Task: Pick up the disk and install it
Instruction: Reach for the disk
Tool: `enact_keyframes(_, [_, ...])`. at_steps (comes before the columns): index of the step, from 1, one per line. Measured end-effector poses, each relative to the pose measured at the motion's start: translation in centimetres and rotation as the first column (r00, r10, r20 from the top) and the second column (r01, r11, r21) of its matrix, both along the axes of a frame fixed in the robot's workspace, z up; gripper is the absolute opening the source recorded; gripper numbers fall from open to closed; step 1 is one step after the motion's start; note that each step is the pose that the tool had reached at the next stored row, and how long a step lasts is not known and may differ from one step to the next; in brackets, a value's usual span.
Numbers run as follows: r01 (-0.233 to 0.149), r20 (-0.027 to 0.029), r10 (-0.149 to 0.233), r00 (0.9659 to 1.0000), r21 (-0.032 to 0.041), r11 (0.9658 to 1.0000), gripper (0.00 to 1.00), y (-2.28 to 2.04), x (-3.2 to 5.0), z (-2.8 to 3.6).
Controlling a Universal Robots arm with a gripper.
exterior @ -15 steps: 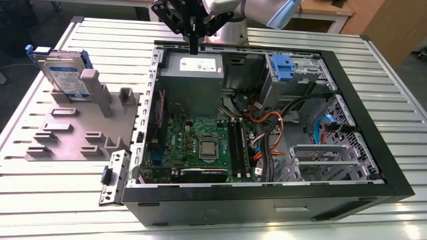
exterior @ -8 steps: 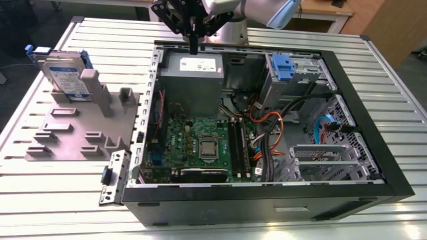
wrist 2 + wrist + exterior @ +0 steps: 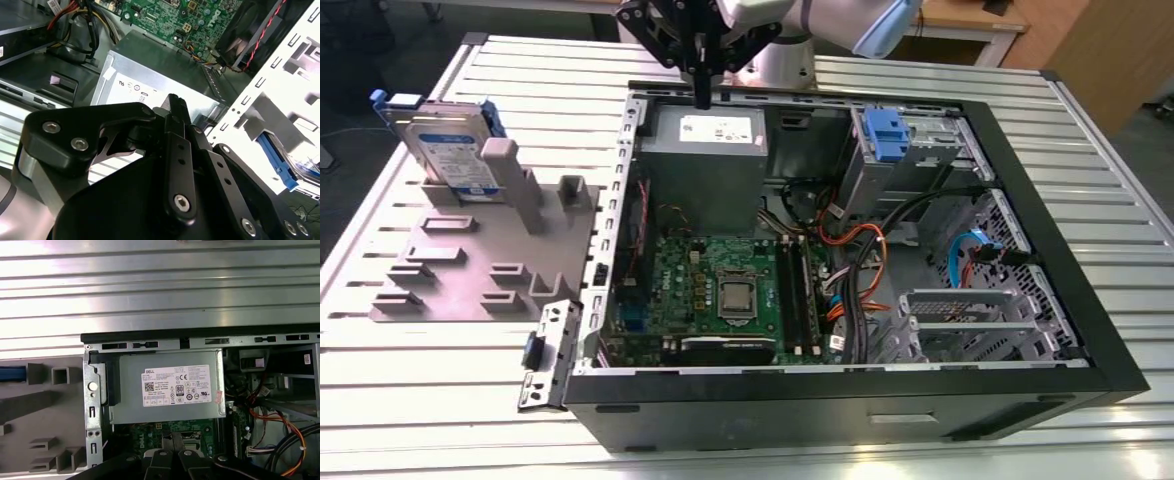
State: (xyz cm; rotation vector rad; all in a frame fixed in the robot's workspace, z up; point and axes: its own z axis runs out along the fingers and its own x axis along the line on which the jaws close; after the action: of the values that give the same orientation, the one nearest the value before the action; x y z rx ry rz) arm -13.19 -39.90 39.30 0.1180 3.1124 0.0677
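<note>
The claw [image 3: 703, 100] points straight down, closed and empty.

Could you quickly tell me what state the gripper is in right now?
Gripper: closed, holding nothing, above the grey metal box; the disk stands apart in the grey holder.

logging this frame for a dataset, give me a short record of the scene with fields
disk: standing on edge in the grey fixture, at the exterior view's left of the computer case; nothing touches it
gripper: shut, empty, above the grey metal box inside the case
computer case: open, lying on the slatted table, motherboard and cables exposed
blue bracket: in the drive cage at the exterior view's upper right of the case
task state: disk not yet picked up
</note>
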Motion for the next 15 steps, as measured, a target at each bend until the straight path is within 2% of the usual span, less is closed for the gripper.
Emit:
enact_keyframes(3, [0.000, 0.0001, 0.000, 1.0000, 0.0001, 1.0000, 0.11, 0.01, -0.30, -0.01])
enact_keyframes(15, [0.000, 0.0000, 0.000, 1.0000, 0.0000, 1.0000, 0.11, 0.00, -0.63, -0.01])
